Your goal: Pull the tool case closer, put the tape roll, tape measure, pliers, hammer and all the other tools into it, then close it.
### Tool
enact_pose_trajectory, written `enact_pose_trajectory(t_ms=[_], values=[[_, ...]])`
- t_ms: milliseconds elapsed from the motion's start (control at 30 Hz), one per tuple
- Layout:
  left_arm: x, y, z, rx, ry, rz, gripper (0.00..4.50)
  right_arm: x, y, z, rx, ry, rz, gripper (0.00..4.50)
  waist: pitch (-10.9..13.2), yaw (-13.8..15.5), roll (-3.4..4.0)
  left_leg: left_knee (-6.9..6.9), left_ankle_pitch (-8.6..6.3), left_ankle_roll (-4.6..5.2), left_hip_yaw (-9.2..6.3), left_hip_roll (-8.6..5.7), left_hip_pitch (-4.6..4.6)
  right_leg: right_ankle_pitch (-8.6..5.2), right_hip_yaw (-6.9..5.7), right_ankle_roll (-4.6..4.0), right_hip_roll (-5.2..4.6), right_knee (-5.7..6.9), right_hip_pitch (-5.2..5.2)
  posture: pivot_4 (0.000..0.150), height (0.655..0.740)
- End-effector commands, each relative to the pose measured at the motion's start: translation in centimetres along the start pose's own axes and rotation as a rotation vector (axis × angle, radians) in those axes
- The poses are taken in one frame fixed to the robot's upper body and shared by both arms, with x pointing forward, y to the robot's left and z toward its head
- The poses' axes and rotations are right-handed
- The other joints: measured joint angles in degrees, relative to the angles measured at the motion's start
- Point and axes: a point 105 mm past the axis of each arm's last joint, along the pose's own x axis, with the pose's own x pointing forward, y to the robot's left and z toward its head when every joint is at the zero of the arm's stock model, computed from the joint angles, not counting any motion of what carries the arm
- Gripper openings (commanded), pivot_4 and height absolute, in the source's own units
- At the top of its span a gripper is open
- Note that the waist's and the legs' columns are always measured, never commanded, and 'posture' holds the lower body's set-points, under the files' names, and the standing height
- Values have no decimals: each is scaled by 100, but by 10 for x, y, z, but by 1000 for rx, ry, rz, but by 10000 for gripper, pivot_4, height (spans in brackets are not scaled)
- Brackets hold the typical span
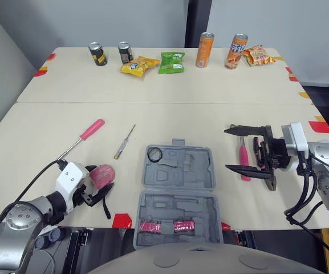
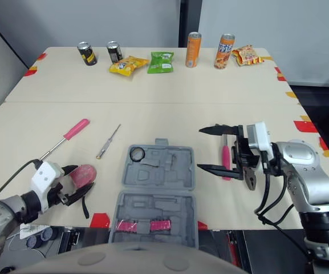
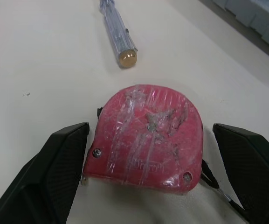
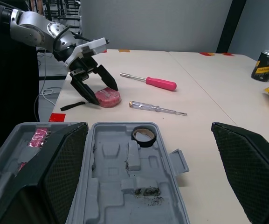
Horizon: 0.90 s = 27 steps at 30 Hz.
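Note:
The grey tool case (image 1: 178, 194) lies open at the table's near middle, with the black tape roll (image 1: 154, 154) in its far half. A red tape measure (image 3: 146, 135) rests on the table left of the case. My left gripper (image 1: 104, 191) is open and straddles it, a finger (image 3: 55, 172) on each side with small gaps. My right gripper (image 1: 227, 149) hovers open to the right of the case, fingers pointing left. Under it lies a pink-handled tool (image 1: 243, 161), partly hidden. A pink-handled screwdriver (image 1: 90, 131) and a thin clear screwdriver (image 1: 124, 142) lie at the left.
Two dark cans (image 1: 98, 53), two orange cans (image 1: 204, 49) and snack bags (image 1: 171, 62) line the far edge. Two pink items (image 1: 163, 226) sit in the case's near half. A red tape mark (image 1: 121, 220) is at the near edge.

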Motion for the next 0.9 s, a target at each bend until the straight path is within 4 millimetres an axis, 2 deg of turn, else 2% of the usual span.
enact_pose_trajectory(t_ms=[33,267,533,800,900], values=[[3,-2,5,13,-14,-2,44817,0,0,10,-46,-15,3,45000,0,1,0,0,0,0,0,0,0,0,0,0,0,0,0,1500,7400],[3,-3,1,1,-4,6,44817,-2,1,10,-40,-4,28,45000,0,3,0,0,0,0,0,0,-1,0,0,0,0,-1,0,1500,7400],[5,-4,0,1,-3,2,44817,-1,10,7,-91,45,157,45000,0,6,0,0,0,0,-1,0,-2,0,0,0,0,-2,0,1500,7400],[4,-3,-2,7,-2,2,44817,-1,10,7,-86,41,161,45000,0,3,0,0,0,0,-1,0,-2,0,0,0,0,-2,0,1500,7400],[4,-1,-4,10,4,21,36601,-1,9,6,-87,42,152,45000,0,-1,0,0,0,0,-1,0,-2,0,0,0,0,-2,0,1500,7400]])
